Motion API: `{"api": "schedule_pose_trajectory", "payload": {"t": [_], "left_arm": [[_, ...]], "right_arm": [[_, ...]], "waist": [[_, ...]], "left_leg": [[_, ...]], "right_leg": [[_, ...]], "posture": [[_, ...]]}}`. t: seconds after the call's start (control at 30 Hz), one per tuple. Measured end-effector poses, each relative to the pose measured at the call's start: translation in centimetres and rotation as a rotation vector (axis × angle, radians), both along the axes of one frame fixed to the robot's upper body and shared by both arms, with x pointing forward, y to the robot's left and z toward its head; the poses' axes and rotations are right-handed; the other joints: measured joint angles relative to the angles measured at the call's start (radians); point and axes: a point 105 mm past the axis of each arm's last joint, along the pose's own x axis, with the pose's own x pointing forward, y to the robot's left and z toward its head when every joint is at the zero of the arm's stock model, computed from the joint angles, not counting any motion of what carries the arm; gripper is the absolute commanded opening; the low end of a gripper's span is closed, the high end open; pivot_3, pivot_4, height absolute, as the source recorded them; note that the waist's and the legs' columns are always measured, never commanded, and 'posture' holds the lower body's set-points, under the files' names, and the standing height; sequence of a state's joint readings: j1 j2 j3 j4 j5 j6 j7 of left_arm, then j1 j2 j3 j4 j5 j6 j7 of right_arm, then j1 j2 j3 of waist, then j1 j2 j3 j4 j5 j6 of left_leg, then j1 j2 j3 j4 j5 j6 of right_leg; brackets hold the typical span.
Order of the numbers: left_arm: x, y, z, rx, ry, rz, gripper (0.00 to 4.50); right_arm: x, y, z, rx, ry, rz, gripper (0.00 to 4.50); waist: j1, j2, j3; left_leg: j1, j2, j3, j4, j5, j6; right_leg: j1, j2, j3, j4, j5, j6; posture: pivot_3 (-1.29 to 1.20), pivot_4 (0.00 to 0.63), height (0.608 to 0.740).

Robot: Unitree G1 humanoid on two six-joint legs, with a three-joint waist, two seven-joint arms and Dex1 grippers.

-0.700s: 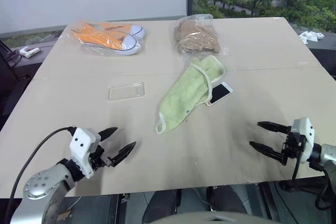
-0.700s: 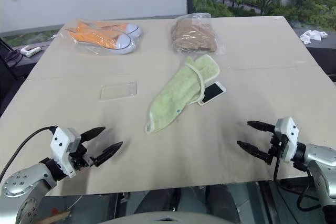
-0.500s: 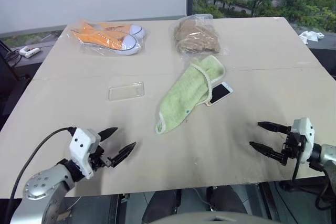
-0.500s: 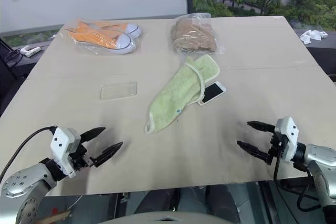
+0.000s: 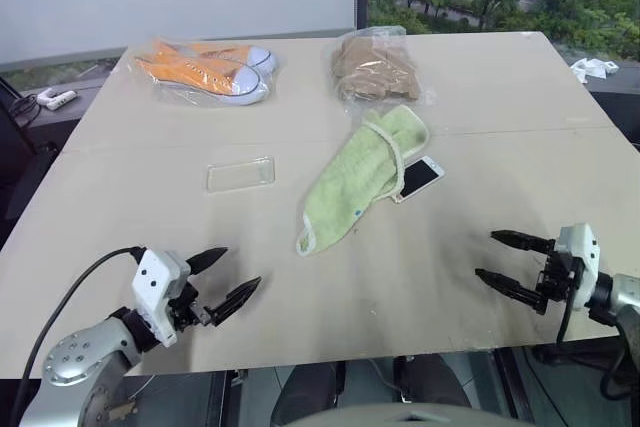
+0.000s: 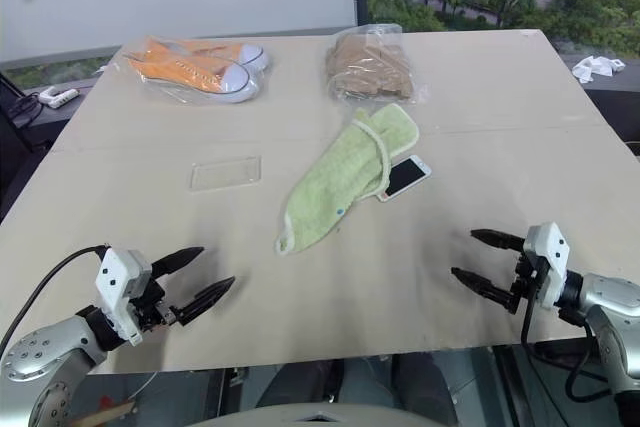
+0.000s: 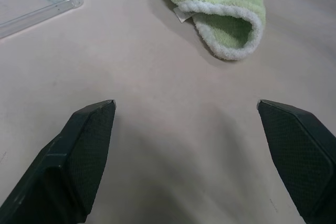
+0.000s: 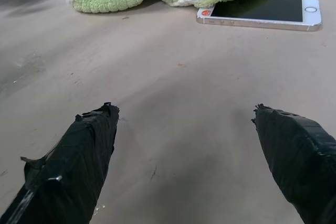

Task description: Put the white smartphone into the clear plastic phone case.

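The white smartphone [image 5: 418, 179] lies screen up near the table's middle, its far left corner tucked under a green towel mitt [image 5: 362, 175]; it also shows in the right wrist view as the phone [image 8: 261, 12]. The clear plastic phone case [image 5: 240, 173] lies flat to the left of the mitt and appears as the case [image 7: 32, 2] in the left wrist view. My left gripper [image 5: 229, 275] hovers open over the near left table edge, well short of the case. My right gripper [image 5: 502, 261] stands open at the near right, apart from the phone. Both hold nothing.
At the far side lie orange sneakers in a plastic bag [image 5: 208, 69] and a bagged brown item [image 5: 376, 67]. The table [image 5: 150, 217] ends just below both grippers. A white object [image 5: 57, 99] lies off the table's far left, another [image 5: 592, 69] off its far right.
My left gripper has shifted slightly toward the near table edge. The right gripper and the objects on the table have stayed put.
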State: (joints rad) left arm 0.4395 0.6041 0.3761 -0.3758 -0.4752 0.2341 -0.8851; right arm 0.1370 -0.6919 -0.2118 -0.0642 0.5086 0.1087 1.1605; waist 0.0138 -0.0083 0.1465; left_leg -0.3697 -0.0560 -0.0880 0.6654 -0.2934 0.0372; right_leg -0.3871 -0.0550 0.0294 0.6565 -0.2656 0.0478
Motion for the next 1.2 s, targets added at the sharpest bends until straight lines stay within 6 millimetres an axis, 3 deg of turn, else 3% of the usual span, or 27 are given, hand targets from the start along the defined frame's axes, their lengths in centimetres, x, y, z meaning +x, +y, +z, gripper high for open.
{"api": "schedule_pose_trajectory", "payload": {"t": [0.13,0.27,0.33,0.37,0.53,0.73,0.83,1.1,1.2], "left_arm": [[-0.3,-0.1,0.1,-0.028,0.005,-0.011,4.47],[-0.5,-0.4,0.6,-0.081,-0.010,-0.027,4.47],[-0.7,-0.5,0.7,-0.080,-0.012,-0.025,4.47],[-0.8,-0.3,0.8,-0.081,-0.017,-0.011,4.47],[-1.6,-0.1,1.6,-0.094,-0.040,0.022,4.47],[-2.3,-0.3,2.0,-0.076,-0.039,0.005,4.47],[-2.4,-0.3,1.9,-0.075,-0.037,0.003,4.50],[-2.2,-0.6,2.4,-0.073,-0.060,-0.005,4.50],[-2.1,-0.7,2.5,-0.074,-0.064,-0.009,4.50]], "right_arm": [[1.4,1.7,1.1,-0.024,-0.048,-0.001,4.50],[4.7,7.2,3.3,0.015,-0.125,0.003,4.50],[5.5,9.0,3.3,0.000,-0.135,0.002,4.50],[6.6,11.2,3.6,0.008,-0.151,-0.009,4.50],[8.1,16.3,3.7,0.044,-0.125,-0.009,4.50],[9.7,17.9,1.7,-0.041,-0.040,-0.080,4.50],[10.3,18.6,1.0,-0.120,-0.047,-0.091,3.56],[11.0,18.3,1.0,-0.185,-0.075,-0.119,0.15],[11.0,18.4,1.7,-0.141,-0.082,-0.115,0.04]], "waist": [[-0.004,0.001,0.000],[-0.004,0.000,0.001],[-0.003,0.001,0.001],[-0.006,0.000,0.000],[0.001,0.000,0.000],[-0.010,0.000,0.000],[-0.021,0.000,0.000],[-0.029,0.000,0.000],[-0.029,0.000,0.000]], "left_leg": [[0.000,0.000,0.000,0.000,0.000,0.000],[0.000,0.001,0.000,-0.001,0.000,-0.001],[-0.003,0.001,0.000,-0.001,0.000,-0.001],[-0.007,0.000,0.000,-0.001,0.001,-0.003],[-0.014,-0.001,-0.002,-0.001,0.003,-0.006],[-0.013,-0.001,-0.001,-0.001,0.003,-0.006],[-0.012,-0.001,-0.001,-0.001,0.003,-0.006],[-0.012,-0.001,-0.001,-0.001,0.003,-0.006],[-0.012,-0.001,-0.001,-0.001,0.003,-0.006]], "right_leg": [[-0.001,0.000,0.000,0.000,0.000,0.000],[-0.001,0.001,-0.001,0.000,0.000,0.000],[-0.005,0.000,-0.001,0.000,0.000,0.000],[-0.009,0.001,-0.001,0.001,0.000,0.000],[-0.016,0.000,-0.002,-0.001,0.000,0.000],[-0.016,0.000,-0.002,0.002,0.000,0.000],[-0.016,0.000,-0.002,0.003,0.000,-0.001],[-0.016,0.000,-0.001,0.003,0.000,0.000],[-0.016,0.000,-0.002,0.003,0.000,0.000]], "posture": [[0.00,0.150,0.740],[0.00,0.150,0.740],[0.00,0.150,0.740],[0.00,0.150,0.740],[0.00,0.150,0.740],[0.00,0.150,0.740],[0.00,0.150,0.740],[0.00,0.150,0.740],[0.00,0.150,0.740]]}}
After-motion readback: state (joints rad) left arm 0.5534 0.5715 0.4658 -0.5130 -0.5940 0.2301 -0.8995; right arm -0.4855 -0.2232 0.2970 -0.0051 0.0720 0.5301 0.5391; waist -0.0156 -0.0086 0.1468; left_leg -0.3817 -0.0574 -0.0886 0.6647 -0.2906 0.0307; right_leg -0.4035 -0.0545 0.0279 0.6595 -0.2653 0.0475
